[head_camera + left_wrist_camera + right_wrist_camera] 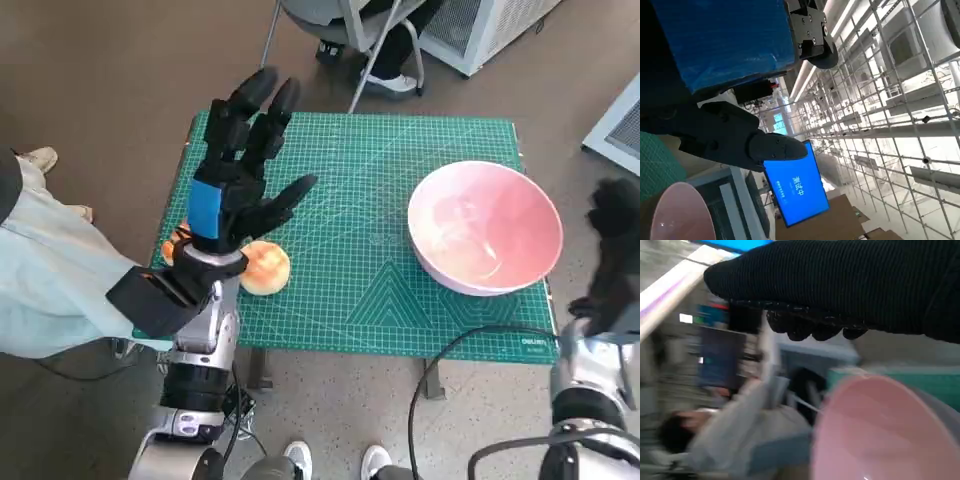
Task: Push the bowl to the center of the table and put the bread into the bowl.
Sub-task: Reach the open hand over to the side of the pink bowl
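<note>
From the head camera I saw the pink bowl (pixel 486 227) sitting on the green cutting mat (pixel 370 200) near the bench's right edge, about halfway along it and well off the middle. It stood upright, with nothing visible inside it. The bread (pixel 265 267), a round pale-orange roll, lay close to the near left corner of the bench, and something orange (pixel 172 244) peeked out beside it at the left edge, mostly hidden by the arm.

My left robot hand (pixel 243 160) was raised above the left side of the bench with its black fingers (pixel 262 92) spread apart and nothing in them; the bread lay below its wrist, and I could not tell whether anything touched it. My right robot hand (pixel 610 255) hung just off the right edge of the bench, beside the bowl's rim. Only the dark glove showed, blurred, so I could not tell whether its fingers were spread or curled.

A person in pale clothing (pixel 50 280) sat at the left of the bench, and a chair (pixel 350 40) stood beyond the far edge.
</note>
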